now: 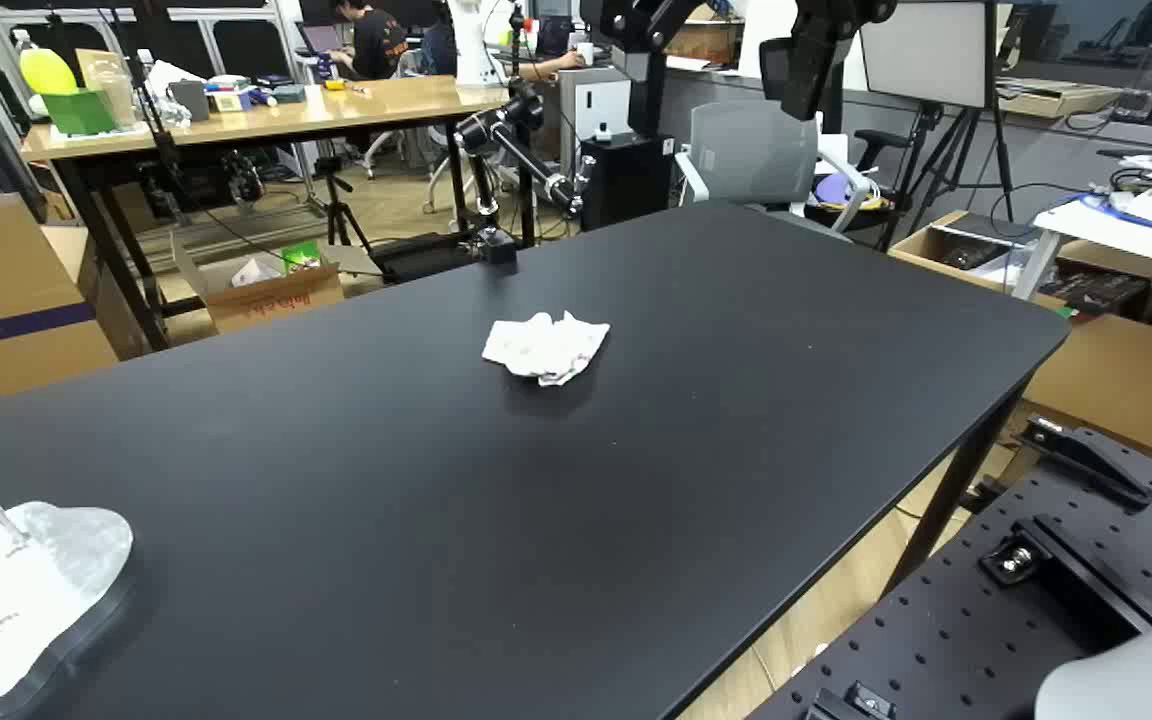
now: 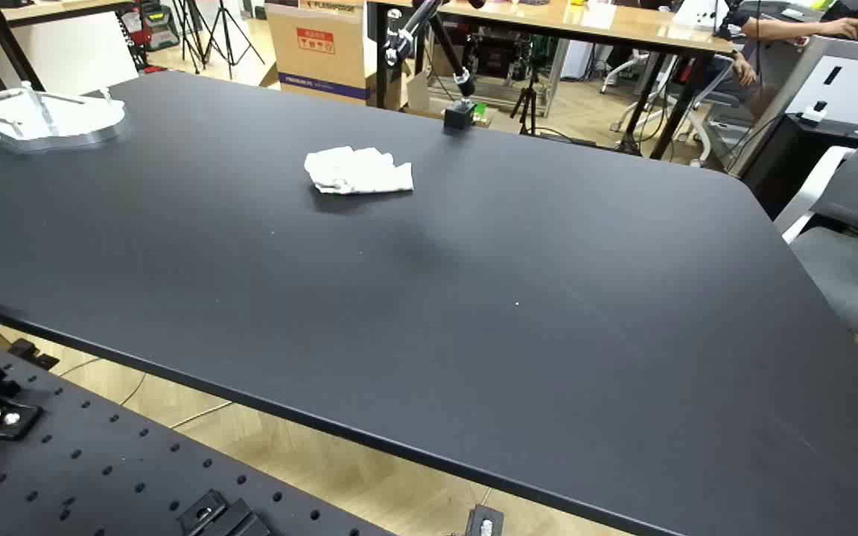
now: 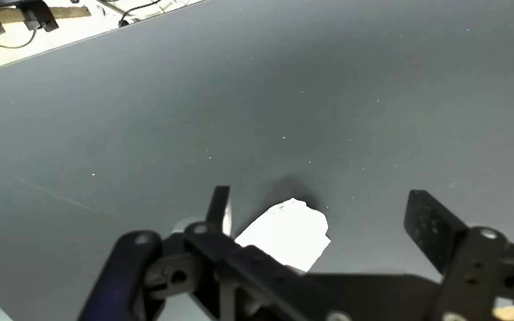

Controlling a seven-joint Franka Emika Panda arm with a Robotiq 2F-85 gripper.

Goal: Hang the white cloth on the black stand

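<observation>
The white cloth (image 1: 546, 348) lies crumpled on the black table, and it also shows in an exterior view (image 2: 358, 171). In the wrist view the cloth (image 3: 290, 234) is overexposed and partly hidden behind the left finger's linkage. My gripper (image 1: 723, 118) is open and empty, high above the table in an exterior view. In the wrist view the gripper's fingers (image 3: 321, 209) are wide apart, with the cloth below, nearer the left finger. A black jointed stand (image 1: 526, 155) with a block base (image 2: 459, 116) is at the table's far edge; I cannot tell whether it is the task's stand.
A white and grey board with upright pegs (image 1: 76, 545) sits on the table, also seen in an exterior view (image 2: 94, 123). The black table (image 1: 416, 520) has a near edge beside the perforated mounting plate (image 2: 124, 461). A grey chair (image 1: 751, 150) stands beyond the table.
</observation>
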